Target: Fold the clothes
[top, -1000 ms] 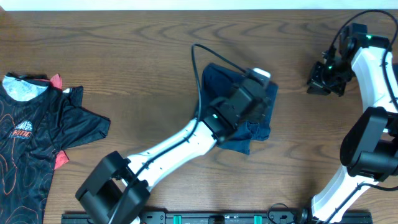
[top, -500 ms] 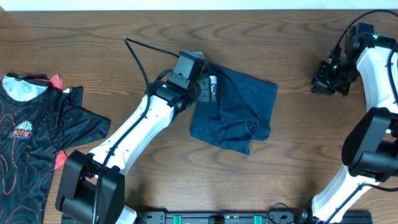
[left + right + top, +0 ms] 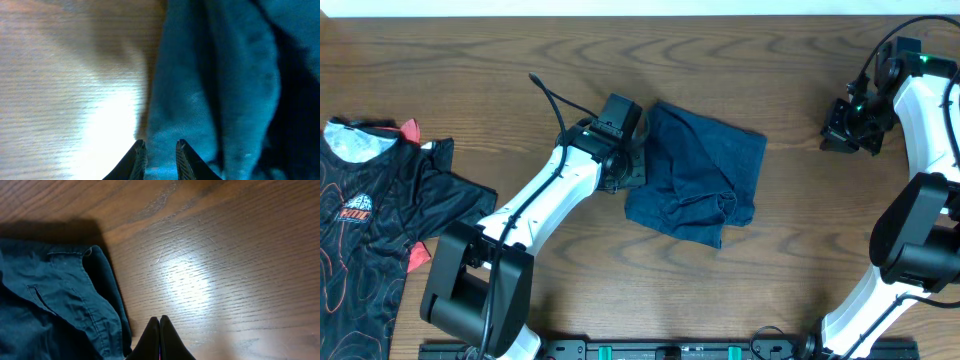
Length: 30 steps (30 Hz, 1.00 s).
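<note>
A black patterned jersey (image 3: 380, 215) lies far left on the table (image 3: 520, 60); my left gripper (image 3: 160, 150) sits at the left edge of the navy clothes (image 3: 705, 180), bunched mid-table; its fingers are nearly together, but I cannot tell whether they pinch the cloth; my right gripper (image 3: 159, 325), pressed together, hangs over wood at right.

One navy garment (image 3: 695, 185), one black printed jersey (image 3: 380, 220), two robot arms (image 3: 550, 195) (image 3: 925, 110).

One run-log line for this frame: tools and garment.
left tool: tips nearly together at left edge of navy garment, grip unclear | right tool: shut, empty, apart from it | garment: loosely folded, rumpled
</note>
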Each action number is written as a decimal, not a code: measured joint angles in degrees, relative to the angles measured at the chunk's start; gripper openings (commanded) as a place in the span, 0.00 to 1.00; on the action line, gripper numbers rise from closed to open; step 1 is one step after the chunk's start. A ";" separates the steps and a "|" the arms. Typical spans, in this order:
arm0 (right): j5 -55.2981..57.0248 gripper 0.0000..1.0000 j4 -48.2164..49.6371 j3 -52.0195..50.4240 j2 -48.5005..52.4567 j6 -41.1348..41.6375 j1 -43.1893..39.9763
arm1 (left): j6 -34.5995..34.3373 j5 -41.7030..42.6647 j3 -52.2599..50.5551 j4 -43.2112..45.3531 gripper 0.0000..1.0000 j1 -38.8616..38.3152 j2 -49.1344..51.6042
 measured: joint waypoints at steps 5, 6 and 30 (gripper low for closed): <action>0.00 0.01 0.24 0.02 0.00 0.00 0.00 | 0.00 3.69 0.00 2.73 0.25 -0.28 0.33; 0.00 0.01 0.22 0.02 0.00 0.00 0.00 | 0.00 4.68 0.00 3.15 0.25 -0.59 0.79; 0.00 0.01 -0.79 1.11 0.00 0.00 0.00 | -4.28 11.02 3.76 14.82 0.28 -7.17 -0.24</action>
